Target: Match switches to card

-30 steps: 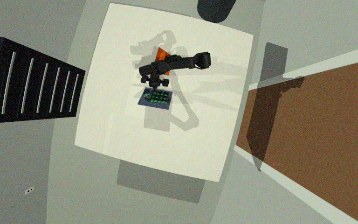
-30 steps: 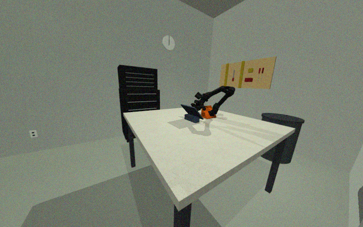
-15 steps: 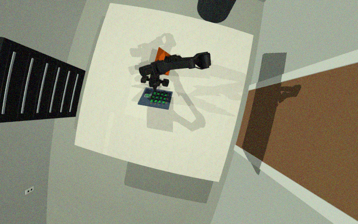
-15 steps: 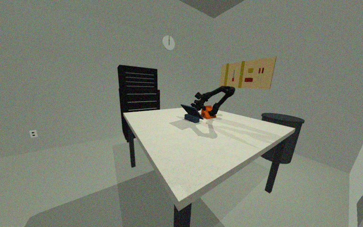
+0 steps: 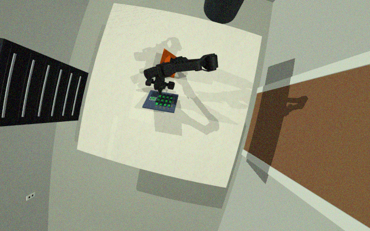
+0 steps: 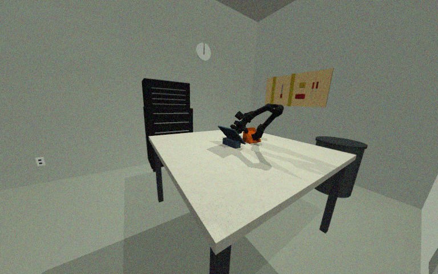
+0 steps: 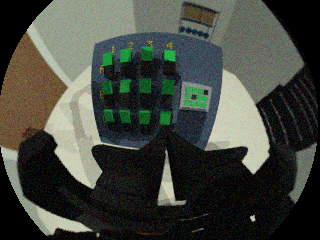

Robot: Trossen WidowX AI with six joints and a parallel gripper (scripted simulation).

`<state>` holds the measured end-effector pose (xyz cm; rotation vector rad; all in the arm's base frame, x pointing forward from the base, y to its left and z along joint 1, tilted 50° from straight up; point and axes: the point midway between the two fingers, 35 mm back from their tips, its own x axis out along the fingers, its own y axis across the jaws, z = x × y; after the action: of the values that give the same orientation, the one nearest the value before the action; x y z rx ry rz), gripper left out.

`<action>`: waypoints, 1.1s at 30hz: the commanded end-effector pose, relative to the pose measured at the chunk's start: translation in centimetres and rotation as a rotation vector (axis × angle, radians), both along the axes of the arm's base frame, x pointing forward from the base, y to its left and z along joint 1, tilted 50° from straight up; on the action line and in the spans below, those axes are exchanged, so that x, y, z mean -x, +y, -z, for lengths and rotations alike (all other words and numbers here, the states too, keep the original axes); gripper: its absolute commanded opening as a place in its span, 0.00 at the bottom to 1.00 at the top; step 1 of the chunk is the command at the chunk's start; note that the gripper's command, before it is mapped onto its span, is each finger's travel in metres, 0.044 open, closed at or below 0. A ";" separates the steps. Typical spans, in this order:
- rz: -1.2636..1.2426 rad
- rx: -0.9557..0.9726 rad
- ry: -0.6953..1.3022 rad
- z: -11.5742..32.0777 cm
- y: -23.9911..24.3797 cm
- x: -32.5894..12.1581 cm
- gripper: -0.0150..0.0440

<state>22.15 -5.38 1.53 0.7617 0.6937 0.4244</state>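
Dark blue, the tilted switch panel (image 7: 200, 67) sits on the white table (image 5: 136, 152) just in front of my arm's orange base (image 5: 165, 56). I see my gripper (image 7: 166, 131) at the grid's near row, jaws pressed together on nothing. The card (image 7: 195, 96) lies right of the switches (image 7: 136, 87).

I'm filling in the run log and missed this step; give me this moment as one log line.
tool: shut, holding nothing | position: at near edge of switch panel | card: mostly green, two dark squares | phase: approaching switches
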 end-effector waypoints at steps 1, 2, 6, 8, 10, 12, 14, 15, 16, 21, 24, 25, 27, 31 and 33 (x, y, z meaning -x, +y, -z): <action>0.001 -0.009 0.000 0.0 0.2 0.1 0.25; 0.001 -0.009 0.000 0.0 0.3 0.0 0.25; 0.001 -0.009 0.000 0.0 0.3 0.0 0.25; 0.001 -0.009 0.000 0.1 0.3 0.0 0.25; 0.001 -0.009 0.000 0.1 0.3 0.0 0.25; 0.001 -0.009 0.000 0.1 0.3 0.0 0.25; 0.001 -0.009 0.000 0.1 0.3 -0.1 0.25; 0.001 -0.009 0.000 0.1 0.4 -0.1 0.25; 0.001 -0.009 0.000 0.1 0.4 -0.1 0.25; 0.001 -0.010 0.000 0.1 0.4 -0.1 0.25; 0.001 -0.010 0.000 0.1 0.4 -0.2 0.25; 0.000 -0.010 0.000 0.2 0.4 -0.2 0.25; 0.000 -0.010 0.000 0.2 0.5 -0.2 0.25; 0.000 -0.010 0.000 0.2 0.5 -0.2 0.25; 0.000 -0.010 0.000 0.2 0.5 -0.2 0.25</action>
<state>22.45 -5.10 1.35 0.7628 0.6932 0.4240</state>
